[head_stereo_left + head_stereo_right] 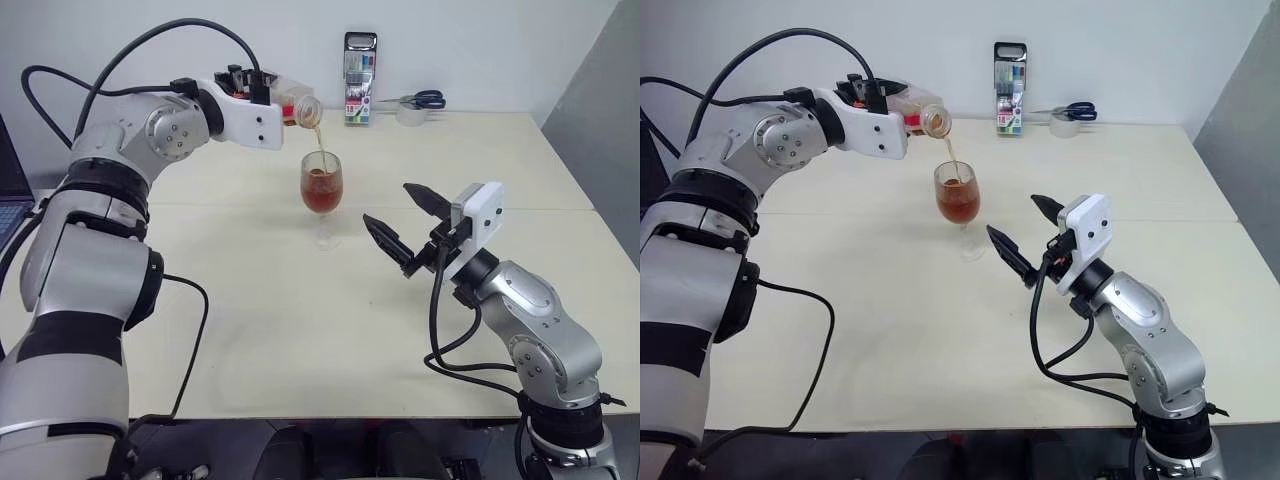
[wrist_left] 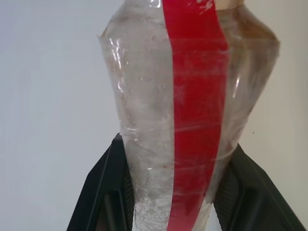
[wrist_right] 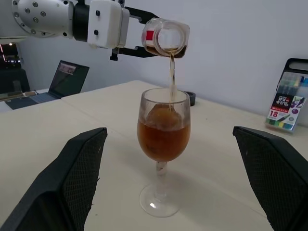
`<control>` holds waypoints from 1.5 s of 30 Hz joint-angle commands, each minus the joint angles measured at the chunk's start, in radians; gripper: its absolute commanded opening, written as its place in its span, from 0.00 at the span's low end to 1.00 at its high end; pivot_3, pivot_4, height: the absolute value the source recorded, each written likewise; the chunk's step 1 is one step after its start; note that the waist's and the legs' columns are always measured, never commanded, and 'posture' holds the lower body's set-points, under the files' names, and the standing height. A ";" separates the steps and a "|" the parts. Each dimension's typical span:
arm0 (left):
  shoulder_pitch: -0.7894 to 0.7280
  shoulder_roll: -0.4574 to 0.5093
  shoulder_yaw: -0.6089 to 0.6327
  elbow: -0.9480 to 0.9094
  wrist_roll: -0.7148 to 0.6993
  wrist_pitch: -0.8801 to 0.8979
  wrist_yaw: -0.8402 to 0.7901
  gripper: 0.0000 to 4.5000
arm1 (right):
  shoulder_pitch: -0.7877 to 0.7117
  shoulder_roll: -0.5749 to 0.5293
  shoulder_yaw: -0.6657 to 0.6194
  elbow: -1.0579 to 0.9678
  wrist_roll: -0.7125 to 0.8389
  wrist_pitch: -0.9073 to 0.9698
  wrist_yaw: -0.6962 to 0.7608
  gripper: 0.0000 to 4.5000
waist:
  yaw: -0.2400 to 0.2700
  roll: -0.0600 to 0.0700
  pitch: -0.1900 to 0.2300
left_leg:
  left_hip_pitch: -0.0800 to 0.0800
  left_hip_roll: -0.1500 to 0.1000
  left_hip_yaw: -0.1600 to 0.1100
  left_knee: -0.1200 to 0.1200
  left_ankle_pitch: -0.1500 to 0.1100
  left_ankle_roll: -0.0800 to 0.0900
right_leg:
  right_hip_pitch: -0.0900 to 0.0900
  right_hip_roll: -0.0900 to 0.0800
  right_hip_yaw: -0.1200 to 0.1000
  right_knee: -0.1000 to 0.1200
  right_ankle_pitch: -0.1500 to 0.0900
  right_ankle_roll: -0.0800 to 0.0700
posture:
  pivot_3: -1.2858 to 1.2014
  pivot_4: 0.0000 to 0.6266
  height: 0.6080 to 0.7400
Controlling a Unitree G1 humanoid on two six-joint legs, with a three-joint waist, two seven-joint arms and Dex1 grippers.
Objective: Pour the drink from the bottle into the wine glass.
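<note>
Head views: the left hand (image 1: 268,98), clamped on the bottle (image 1: 290,105), holds it tipped almost level above the glass (image 1: 321,190), which stands on the worktop (image 1: 300,340). A thin stream of drink (image 1: 321,196) runs into the bowl, now well over half full. The right hand (image 1: 400,225) hovers near the glass, fingers apart.

Left wrist view: the bottle (image 2: 192,106) sits between the fingers (image 2: 103,192), looking mostly emptied.

Right wrist view: the stream falls from the bottle's mouth; little pouring seems left, then righting the bottle.
</note>
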 commanded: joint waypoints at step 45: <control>0.849 -0.273 0.745 -0.927 -0.884 1.061 -0.020 0.38 | 0.064 -0.169 -0.002 -0.094 0.146 0.028 0.230 1.00 | 0.005 -0.002 -0.002 | 0.003 0.000 -0.003 0.014 0.000 0.001 | 0.004 0.000 0.001 0.014 0.000 0.000 | 0.52 0.24 1.00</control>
